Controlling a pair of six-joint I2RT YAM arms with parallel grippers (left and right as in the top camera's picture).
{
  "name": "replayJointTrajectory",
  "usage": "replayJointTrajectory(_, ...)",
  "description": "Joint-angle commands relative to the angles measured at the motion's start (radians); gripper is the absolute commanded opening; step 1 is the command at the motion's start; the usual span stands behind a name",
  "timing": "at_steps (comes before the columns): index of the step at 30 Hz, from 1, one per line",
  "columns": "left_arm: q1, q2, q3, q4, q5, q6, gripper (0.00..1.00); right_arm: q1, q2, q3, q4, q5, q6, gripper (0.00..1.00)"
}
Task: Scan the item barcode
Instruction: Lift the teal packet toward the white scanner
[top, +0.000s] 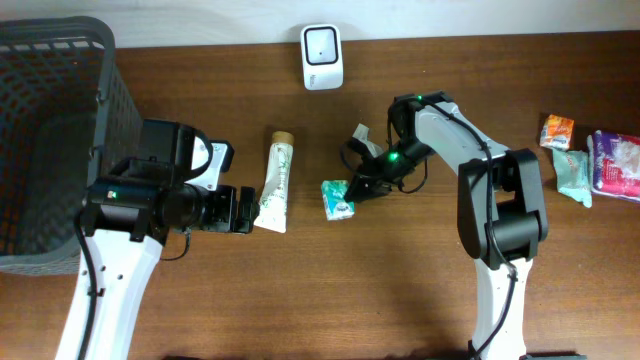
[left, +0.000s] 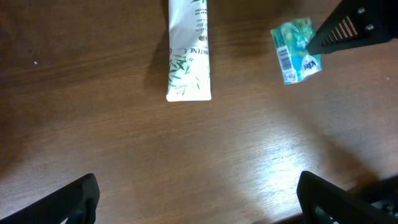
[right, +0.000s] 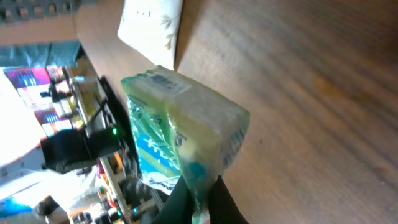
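Item: tissue pack (top: 338, 199), just right of tube (top: 277, 182) | pinched at one end by right fingers (left: 348, 31) | left fingers (left: 74, 202) spread, empty | judged light, soft, crushable; a gentle end grip is advised

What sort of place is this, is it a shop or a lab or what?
Probably a mock shop checkout on a wooden table: a white barcode scanner at the far edge, a dark mesh basket at one side, and packaged goods such as a tube and a tissue pack.
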Motion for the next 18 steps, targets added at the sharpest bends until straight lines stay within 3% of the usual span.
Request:
replayJointTrajectory(1, -0.003, -0.005, 0.002, 0.001, 0.003, 0.023, 0.99, -0.011, -0.012, -0.002, -0.002, 0.055, -0.060, 0.04)
replayJointTrajectory(5, -0.003, -0.005, 0.002, 0.001, 0.003, 0.023, 0.99, -0.017, -0.012, -0.002, 0.028, 0.420, 0.237, 0.05)
replayJointTrajectory(7, -0.003, -0.005, 0.002, 0.001, 0.003, 0.023, 0.99, -0.017, -0.012, 0.008, 0.014, 0.449, 0.263, 0.25)
replayJointTrajectory(10, -0.003, -0.005, 0.002, 0.001, 0.003, 0.023, 0.99, -0.017, -0.014, 0.101, -0.065, 0.449, 0.263, 0.41)
replayJointTrajectory(13, -0.003, -0.005, 0.002, 0.001, 0.003, 0.023, 0.99, -0.013, -0.013, 0.150, -0.116, 0.449, 0.262, 0.68)
replayJointTrajectory(18, -0.003, -0.005, 0.002, 0.001, 0.003, 0.023, 0.99, 0.037, -0.013, 0.032, 0.002, 0.456, 0.263, 0.63)
